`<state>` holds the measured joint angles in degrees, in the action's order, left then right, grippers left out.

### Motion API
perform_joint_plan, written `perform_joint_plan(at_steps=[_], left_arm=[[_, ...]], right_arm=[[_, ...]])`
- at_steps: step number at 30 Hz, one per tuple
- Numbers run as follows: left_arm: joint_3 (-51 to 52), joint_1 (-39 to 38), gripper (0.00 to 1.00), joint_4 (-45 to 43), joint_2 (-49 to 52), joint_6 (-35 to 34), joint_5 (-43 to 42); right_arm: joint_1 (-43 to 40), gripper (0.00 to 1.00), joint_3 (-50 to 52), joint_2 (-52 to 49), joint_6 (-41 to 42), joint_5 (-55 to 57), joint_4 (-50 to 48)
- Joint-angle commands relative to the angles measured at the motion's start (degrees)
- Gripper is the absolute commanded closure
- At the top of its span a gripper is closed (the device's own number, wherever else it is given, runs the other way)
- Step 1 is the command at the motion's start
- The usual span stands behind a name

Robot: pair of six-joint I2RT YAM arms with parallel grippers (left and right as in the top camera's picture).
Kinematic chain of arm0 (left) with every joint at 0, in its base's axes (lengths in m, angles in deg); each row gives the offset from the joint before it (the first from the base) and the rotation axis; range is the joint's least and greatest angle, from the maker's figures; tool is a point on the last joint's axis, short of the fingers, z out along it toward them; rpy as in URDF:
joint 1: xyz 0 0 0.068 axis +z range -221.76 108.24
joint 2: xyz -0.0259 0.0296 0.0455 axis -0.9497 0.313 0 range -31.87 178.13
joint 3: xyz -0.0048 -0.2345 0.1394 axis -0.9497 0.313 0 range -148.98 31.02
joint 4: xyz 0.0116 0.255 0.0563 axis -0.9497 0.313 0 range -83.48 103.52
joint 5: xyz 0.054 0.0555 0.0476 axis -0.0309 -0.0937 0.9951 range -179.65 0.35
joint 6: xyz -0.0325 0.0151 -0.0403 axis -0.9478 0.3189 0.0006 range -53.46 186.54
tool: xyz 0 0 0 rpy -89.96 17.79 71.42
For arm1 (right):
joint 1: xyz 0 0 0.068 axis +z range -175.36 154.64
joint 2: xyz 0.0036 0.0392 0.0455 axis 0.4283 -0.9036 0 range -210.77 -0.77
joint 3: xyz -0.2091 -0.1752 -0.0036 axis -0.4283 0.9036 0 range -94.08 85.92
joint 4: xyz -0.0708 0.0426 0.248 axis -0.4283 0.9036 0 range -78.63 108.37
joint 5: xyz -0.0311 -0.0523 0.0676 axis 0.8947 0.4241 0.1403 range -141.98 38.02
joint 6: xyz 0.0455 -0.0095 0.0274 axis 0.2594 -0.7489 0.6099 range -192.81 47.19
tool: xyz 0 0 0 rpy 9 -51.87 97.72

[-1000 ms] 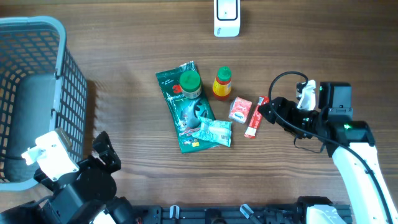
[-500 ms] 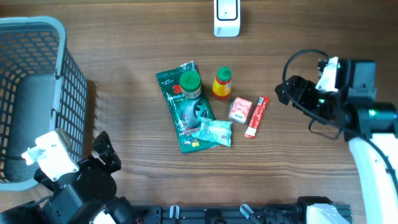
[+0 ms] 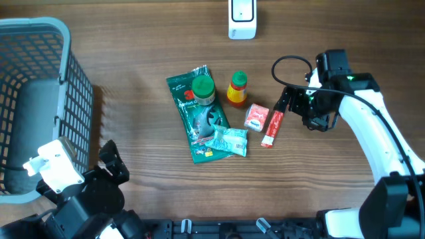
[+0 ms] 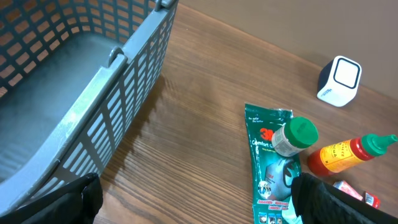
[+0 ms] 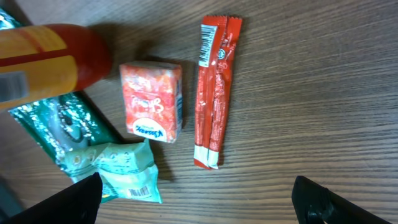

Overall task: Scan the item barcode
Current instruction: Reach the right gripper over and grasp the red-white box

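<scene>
Two fingers of the right gripper stand wide apart with nothing between them; the hand is empty. It hangs over the cluster of goods. The red sachet, which I judge to be the item meant for scanning, lies flat on the table straight ahead of the fingertips, in line with the gap between them. An orange box sits just beside the sachet on the side away from the wrist, and a teal wrapper lies beyond the box. The sauce bottle lies further off on that same side.

The sachet is thin and lies flat against the wood, so the fingers may scrape the table and close on nothing, or slide the sachet sideways into the box. With the jaws this wide, the outer finger could also come down on the box and pinch both at once. A limp sachet gripped at one end may droop, so its barcode would reach the scanner tilted or turned away. The fingers could also cover the code, which I can see near one end of the sachet. The scanner stands well away from the hand, past the bottle, so a weak pinch could drop the sachet on the way.

The left gripper is also spread and empty, close beside the basket and far from the goods.
</scene>
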<state>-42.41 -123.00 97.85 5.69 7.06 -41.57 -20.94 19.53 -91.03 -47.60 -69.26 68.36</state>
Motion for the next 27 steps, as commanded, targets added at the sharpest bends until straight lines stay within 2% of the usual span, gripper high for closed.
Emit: perform_joint_plan(at_steps=[1,7,10,12,15,17,20,22,25,27], left_arm=[[0.31,0.26,0.00,0.04,0.31,-0.98,0.33],[0.31,0.26,0.00,0.04,0.31,-0.98,0.33],[0.31,0.26,0.00,0.04,0.31,-0.98,0.33],[0.31,0.26,0.00,0.04,0.31,-0.98,0.33],[0.31,0.26,0.00,0.04,0.31,-0.98,0.33],[0.31,0.26,0.00,0.04,0.31,-0.98,0.33],[0.31,0.26,0.00,0.04,0.31,-0.98,0.33],[0.31,0.26,0.00,0.04,0.31,-0.98,0.33],[0.31,0.26,0.00,0.04,0.31,-0.98,0.33],[0.31,0.26,0.00,0.04,0.31,-0.98,0.33]], right_arm=[[0.24,0.02,-1.20,-1.16,-0.85,1.20,-1.03],[0.90,0.05,2.75,-1.49,0.83,1.27,-7.06],[2.86,0.13,4.85,-1.49,2.19,1.84,-10.51],[5.22,0.15,4.96,-1.77,2.19,1.86,-13.03],[10.12,0.17,4.96,-3.76,5.79,4.39,-16.13],[13.49,0.19,4.96,-6.03,12.24,11.39,-17.05],[15.80,0.20,4.96,-8.48,15.50,11.91,-20.02],[15.82,0.20,4.96,-8.55,14.99,12.33,-21.62],[15.80,0.19,4.96,-8.55,5.62,12.57,-24.35],[15.80,0.10,4.87,-8.52,-0.92,12.57,-25.49]])
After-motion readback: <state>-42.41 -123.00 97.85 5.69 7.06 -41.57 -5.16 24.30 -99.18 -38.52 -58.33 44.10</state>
